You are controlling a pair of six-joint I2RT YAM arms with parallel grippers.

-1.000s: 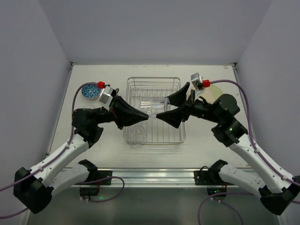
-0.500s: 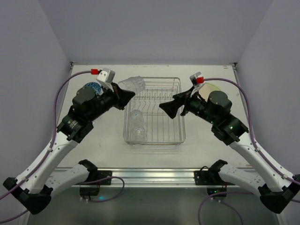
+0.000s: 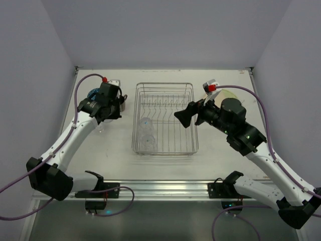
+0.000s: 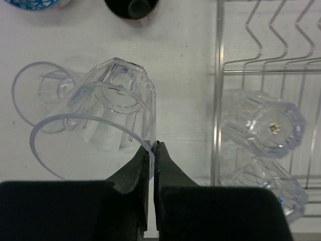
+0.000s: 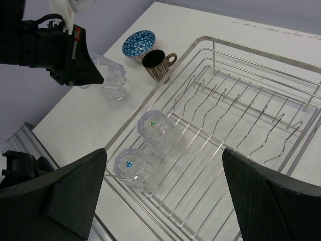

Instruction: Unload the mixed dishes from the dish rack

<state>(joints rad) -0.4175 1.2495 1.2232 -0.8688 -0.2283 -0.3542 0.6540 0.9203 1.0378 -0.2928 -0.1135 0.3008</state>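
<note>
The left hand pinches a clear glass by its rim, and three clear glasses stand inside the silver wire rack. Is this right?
Not three: the right wrist view shows only two clear faceted glasses inside the silver wire dish rack. The left hand does pinch a clear glass by its rim.

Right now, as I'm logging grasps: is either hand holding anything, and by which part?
The left hand pinches a clear glass by its rim. The right hand is open and holds nothing.
</note>
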